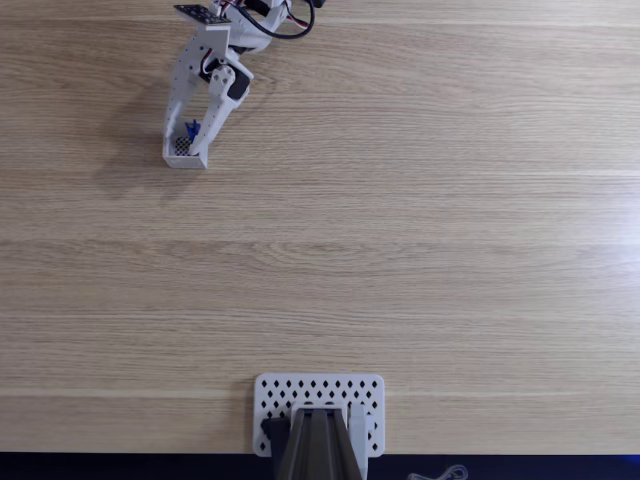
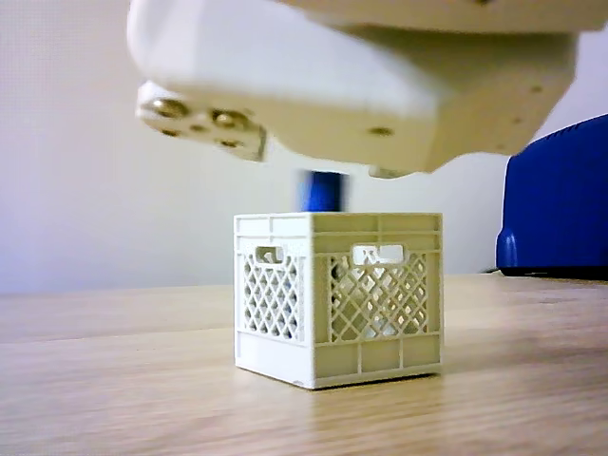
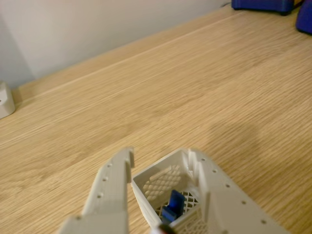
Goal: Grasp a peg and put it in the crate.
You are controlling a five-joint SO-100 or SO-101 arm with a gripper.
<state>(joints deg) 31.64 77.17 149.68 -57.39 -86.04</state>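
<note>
The pincer (image 3: 161, 161) hangs right over the crate (image 3: 163, 183), its two white fingers partly open, one to each side of the little box, and gripping nothing. The peg (image 3: 171, 207) stands inside the crate, leaning on the mesh bottom. From the side, in the other view, its blue top (image 2: 321, 192) pokes up just above the crate's rim (image 2: 337, 223). The crate sits on the wooden worktop (image 1: 400, 230), well apart from the white perforated plate (image 1: 320, 392) at the near edge.

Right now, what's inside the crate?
The blue peg stands in the crate, leaning on its mesh floor. The open gripper hides part of the right wall and part of the floor.
</note>
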